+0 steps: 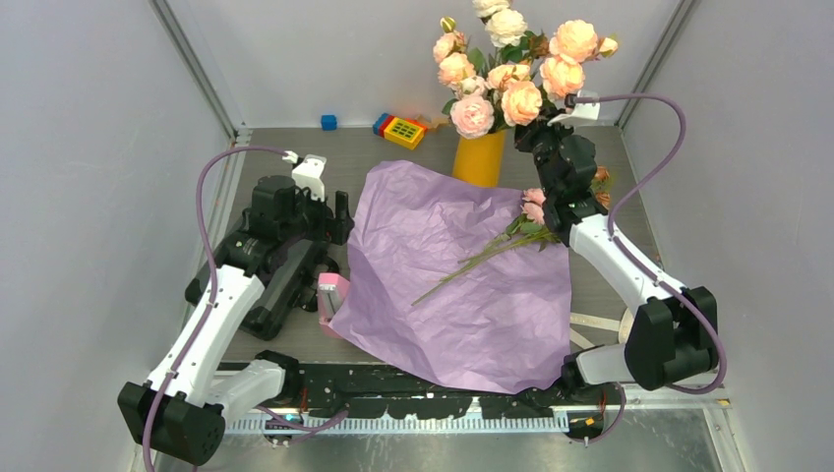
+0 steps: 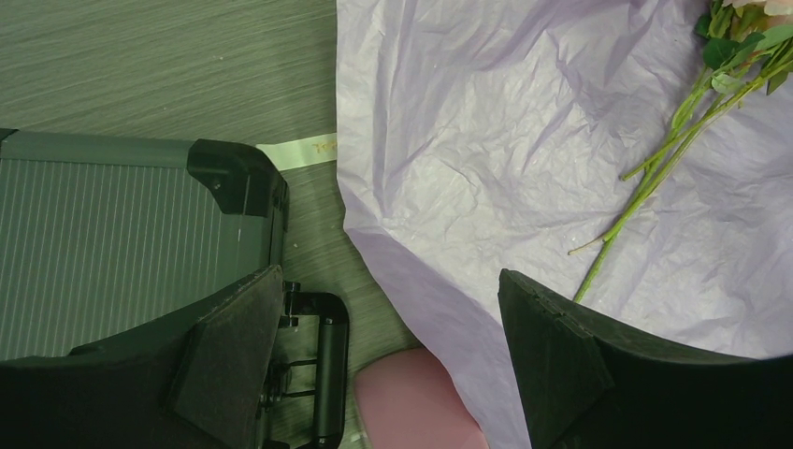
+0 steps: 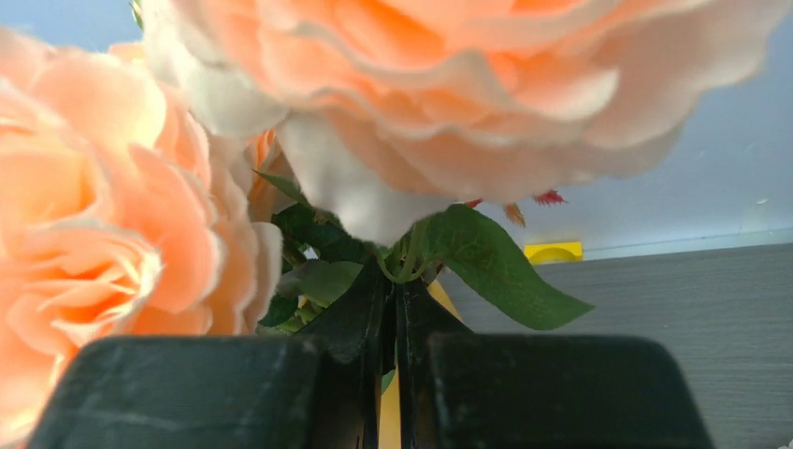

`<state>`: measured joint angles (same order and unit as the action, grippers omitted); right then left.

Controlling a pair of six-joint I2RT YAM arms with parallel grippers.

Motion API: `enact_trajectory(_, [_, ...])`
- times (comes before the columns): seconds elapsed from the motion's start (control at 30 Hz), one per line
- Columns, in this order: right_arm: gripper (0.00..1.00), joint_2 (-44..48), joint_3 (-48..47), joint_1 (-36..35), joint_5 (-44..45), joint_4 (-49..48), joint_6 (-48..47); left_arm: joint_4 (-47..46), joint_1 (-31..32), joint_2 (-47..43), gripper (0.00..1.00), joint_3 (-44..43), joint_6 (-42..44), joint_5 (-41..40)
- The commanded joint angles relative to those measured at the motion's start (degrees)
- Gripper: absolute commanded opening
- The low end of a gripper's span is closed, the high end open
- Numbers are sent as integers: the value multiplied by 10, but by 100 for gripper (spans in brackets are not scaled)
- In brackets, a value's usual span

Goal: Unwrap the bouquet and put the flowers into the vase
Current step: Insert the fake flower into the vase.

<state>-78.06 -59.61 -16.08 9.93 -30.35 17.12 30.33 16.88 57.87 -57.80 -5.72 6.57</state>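
Risk: right gripper (image 3: 395, 318), jaws clenched together under the big roses (image 1: 511, 69), could snag leaves and tip the vase (image 1: 479, 157); whether it pinches a stem, cannot tell. Left gripper (image 2: 393, 365) gapes empty over the paper (image 1: 452, 285) edge. Flowers (image 1: 532, 208) lie on that sheet near the vase; the big bunch crowds its mouth.
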Motion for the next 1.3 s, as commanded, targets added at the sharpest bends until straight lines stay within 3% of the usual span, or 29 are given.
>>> enact_trajectory(0.0, [0,-4,8,-5,3,9,2,-19,3,-10,87,2,0,6])
enact_trajectory(0.4, [4,-11,4,-9,3,18,-2,-19,3,-11,88,2,0,4])
enact_trajectory(1.27, [59,66,29,-15,1,66,-7,-18,3,-13,88,1,0,2])
